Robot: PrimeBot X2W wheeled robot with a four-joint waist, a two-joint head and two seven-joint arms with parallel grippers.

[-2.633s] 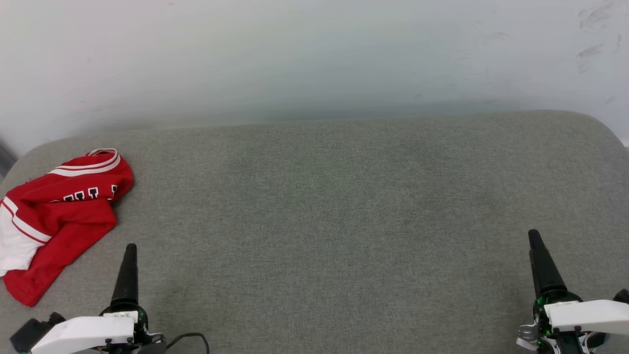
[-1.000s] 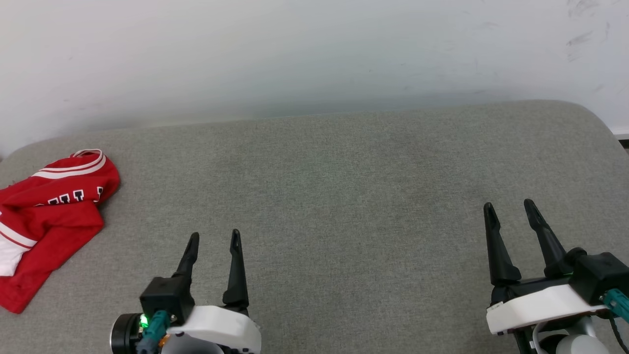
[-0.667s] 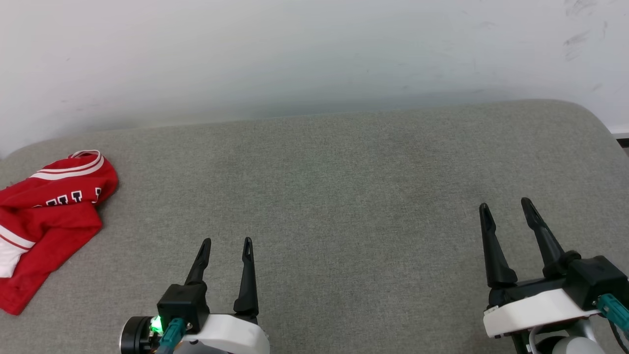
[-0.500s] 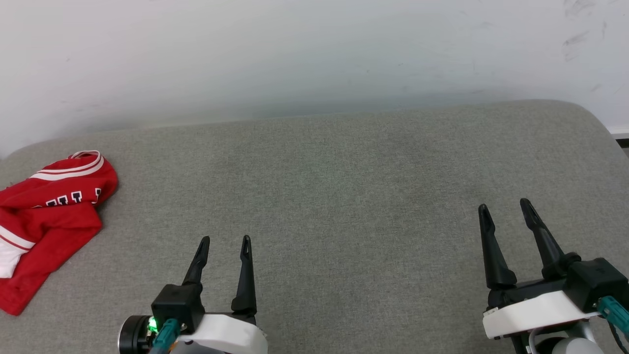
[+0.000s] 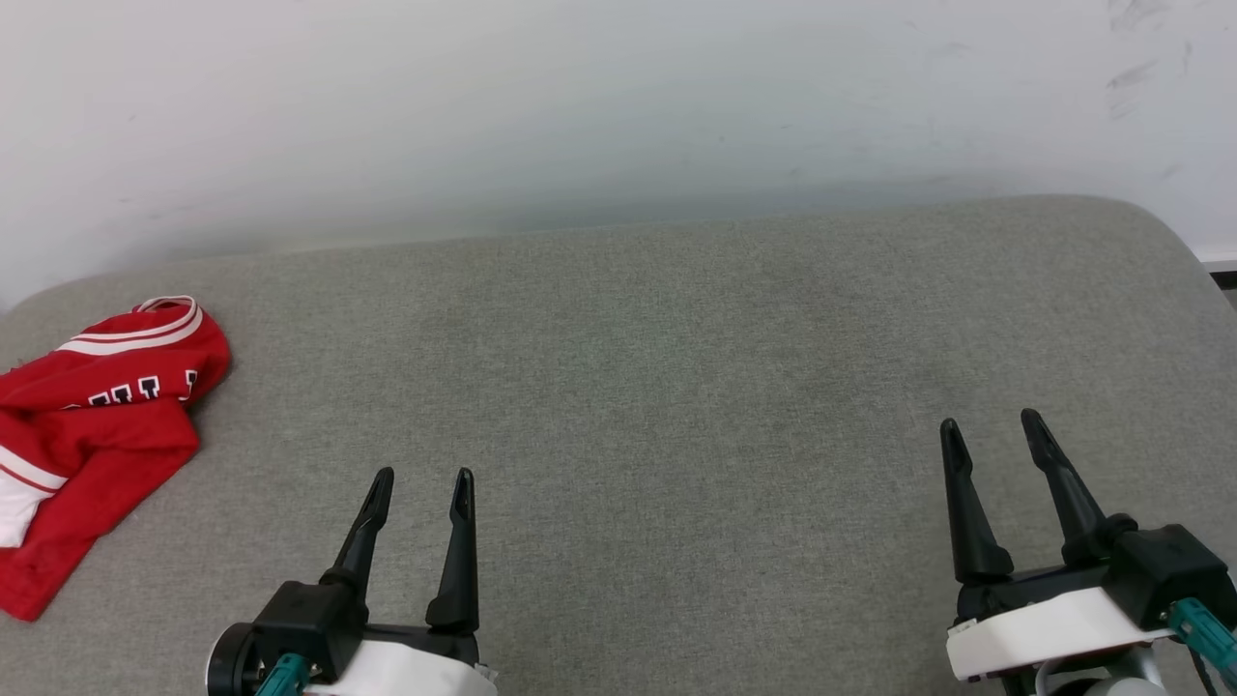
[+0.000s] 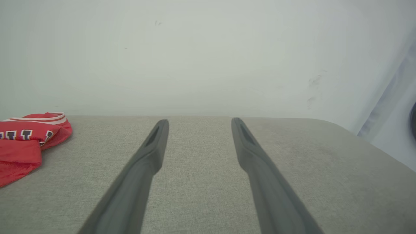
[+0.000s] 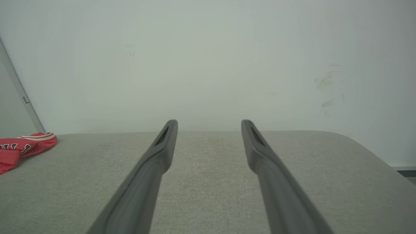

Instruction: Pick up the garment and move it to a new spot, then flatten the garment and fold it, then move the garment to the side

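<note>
The garment (image 5: 97, 406) sits crumpled in a heap at the far left of the grey padded surface (image 5: 676, 367) in the head view. Part of it runs off the picture's left edge, so we reckon the pickup hasn't begun. Our left gripper (image 5: 423, 476) and right gripper (image 5: 991, 421) both hover high on the near side, spread wide and holding nothing, probably so they're ready to pinch cloth. The left one is nearer the garment but well apart from it.

In the left wrist view, the garment (image 6: 22, 143) lies off to the left of the parted fingers (image 6: 152, 152), not between them, so we figure that arm needs to swing left first.

In the right wrist view, the garment (image 7: 19, 148) is just a small red patch at the far left, well apart from that gripper. Our guess is the right arm is parked there for the flattening.
</note>
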